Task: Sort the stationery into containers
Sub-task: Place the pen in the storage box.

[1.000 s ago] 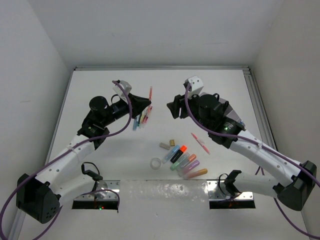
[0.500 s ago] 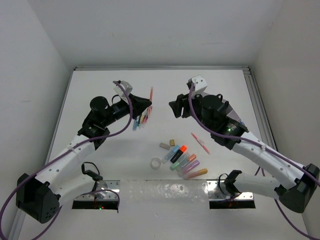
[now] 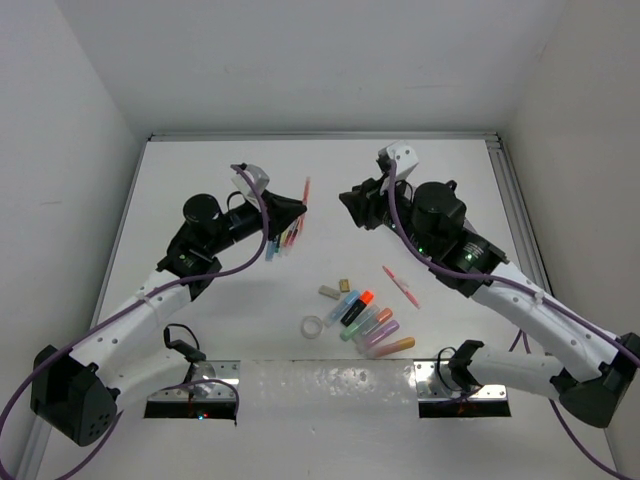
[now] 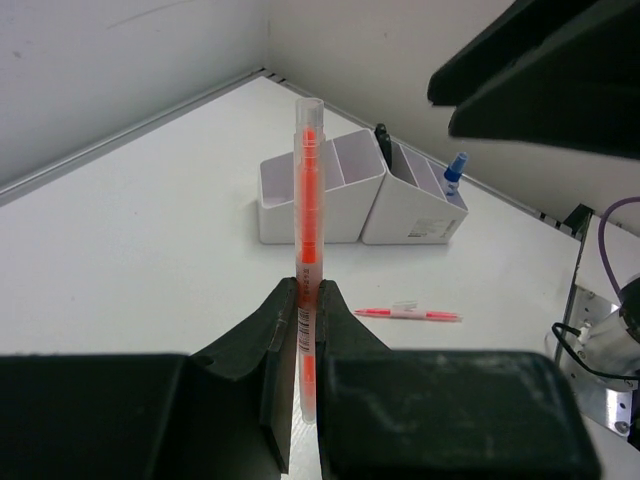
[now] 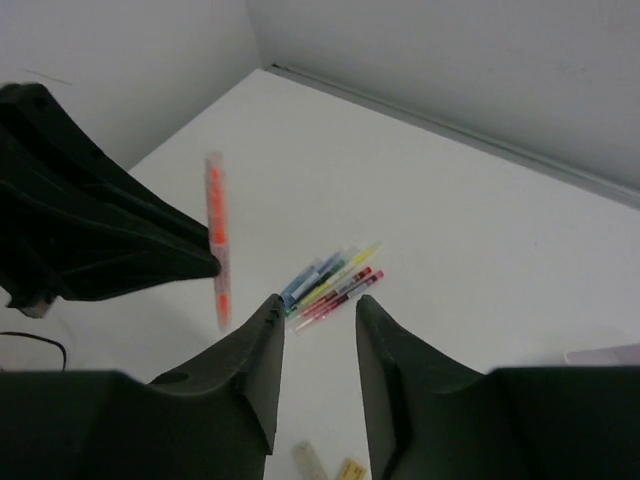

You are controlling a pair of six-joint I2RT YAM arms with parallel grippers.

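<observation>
Pen (image 4: 308,250) stands upright above the table, clamped low in your left gripper (image 4: 305,325); your right gripper (image 5: 320,308), part-open and empty, faces it, near but apart; organizer (image 4: 330,200) lies beyond.

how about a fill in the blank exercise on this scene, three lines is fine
1. The left gripper is shut on an ____ pen.
2. The right gripper is ____, with nothing between its jaws.
3. In the top view, the tape ring lies just ____ of the highlighters.

Missing words: orange; open; left
</observation>
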